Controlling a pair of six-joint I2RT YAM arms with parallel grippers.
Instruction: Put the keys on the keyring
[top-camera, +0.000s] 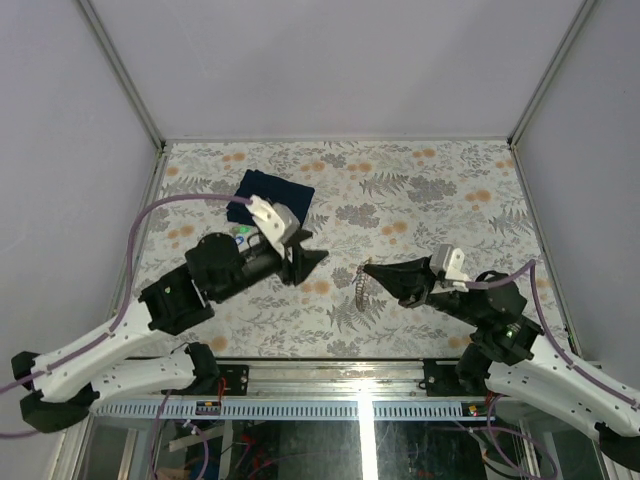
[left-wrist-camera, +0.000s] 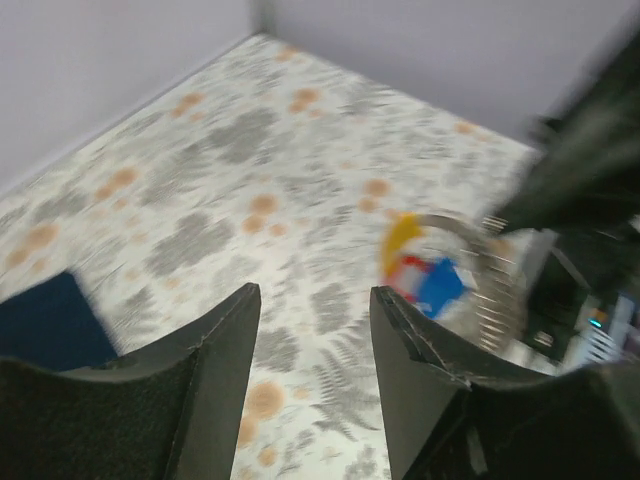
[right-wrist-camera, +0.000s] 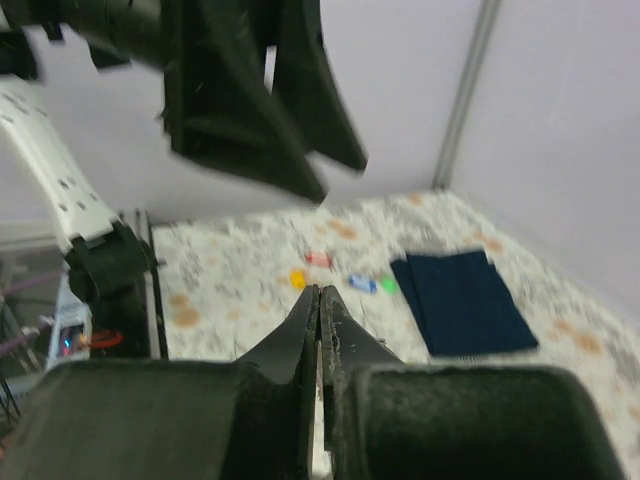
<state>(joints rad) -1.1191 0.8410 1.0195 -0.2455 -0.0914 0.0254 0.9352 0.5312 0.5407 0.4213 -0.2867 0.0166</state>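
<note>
My right gripper (top-camera: 368, 268) is shut, and the thin grey keyring (top-camera: 359, 290) hangs from its tips above the table. In the left wrist view the keyring (left-wrist-camera: 480, 275) is blurred, with yellow, red and blue tags (left-wrist-camera: 425, 272) at it; I cannot tell if they hang on it. My left gripper (top-camera: 310, 262) is open and empty, just left of the ring, with its jaws (left-wrist-camera: 315, 290) wide apart. In the right wrist view the shut gripper (right-wrist-camera: 320, 290) points at loose keys on the table: red (right-wrist-camera: 318, 259), yellow (right-wrist-camera: 298, 278), blue (right-wrist-camera: 362, 283) and green (right-wrist-camera: 389, 285).
A dark blue folded cloth (top-camera: 270, 195) lies at the back left, next to the loose keys (top-camera: 240, 238), which the left arm partly hides. Grey walls enclose the floral table on three sides. The arm bases and a cable tray sit along the near edge.
</note>
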